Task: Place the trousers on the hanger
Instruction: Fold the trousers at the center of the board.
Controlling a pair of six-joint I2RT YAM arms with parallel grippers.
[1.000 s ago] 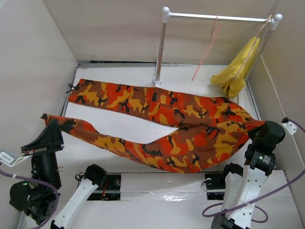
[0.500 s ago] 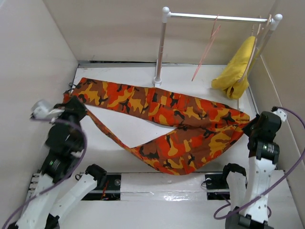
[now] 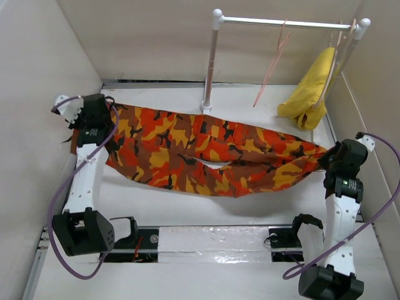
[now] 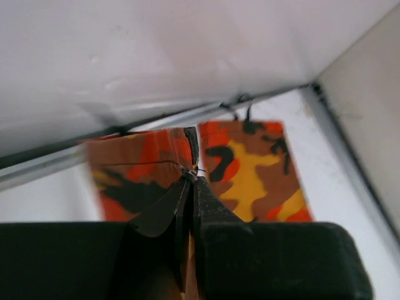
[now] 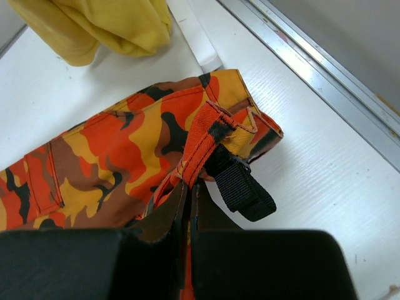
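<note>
The camouflage trousers (image 3: 206,153) lie stretched across the table, with the two legs side by side. My left gripper (image 3: 94,128) is at the far left and shut on one leg cuff (image 4: 144,169). The other leg's cuff (image 4: 250,169) lies flat on the table just past it. My right gripper (image 3: 325,161) is at the right and shut on the waistband (image 5: 206,140), next to a black strap (image 5: 240,184). The salmon-pink hanger (image 3: 275,56) hangs empty on the white rail at the back.
The white rail stand (image 3: 211,62) rises behind the trousers. A yellow cloth (image 3: 309,90) hangs on a paler beige hanger (image 3: 342,34) at the rail's right end; it also shows in the right wrist view (image 5: 106,25). Walls close in the table on the left, back and right.
My left gripper has carried the near leg's cuff from the near left up to the far left, bringing that leg beside the other. My right gripper has stayed on the waistband.
</note>
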